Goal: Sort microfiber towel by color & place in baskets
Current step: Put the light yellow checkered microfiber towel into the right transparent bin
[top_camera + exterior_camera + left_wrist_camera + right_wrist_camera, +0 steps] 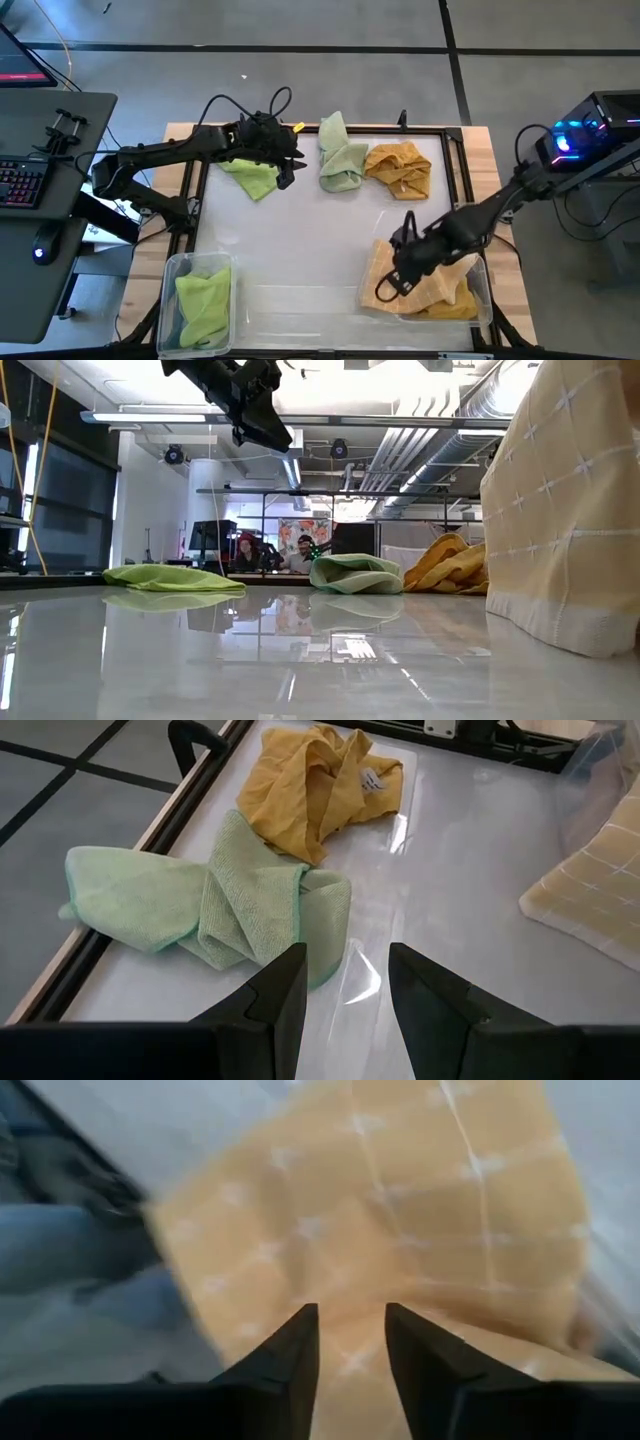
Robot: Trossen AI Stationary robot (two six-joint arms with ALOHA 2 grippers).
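Three towels lie on the white work surface: a lime one (252, 178) (175, 577), a pale green one (342, 155) (230, 900) and a mustard one (400, 168) (320, 790). My left gripper (288, 172) (345, 955) is open and raised well above the table (262, 425), between the lime and pale green towels. A pale yellow checked towel (420, 280) (570, 510) drapes over the right basket's (487, 300) left wall onto the table. My right gripper (388, 288) (350, 1315) is closing, close above that draped part. The left basket (168, 290) holds a lime towel (203, 300). My right gripper is closing, pointing down over the pale yellow towel's draped part (400, 1230) at the basket's left wall. Whether its fingers touch the cloth I cannot tell.
A black frame (190, 200) borders the white surface, with wooden table edges beyond. The middle of the surface (300, 240) is bare. A desk with a keyboard (25, 185) stands left of the table. People sit far off in the room (270, 555).
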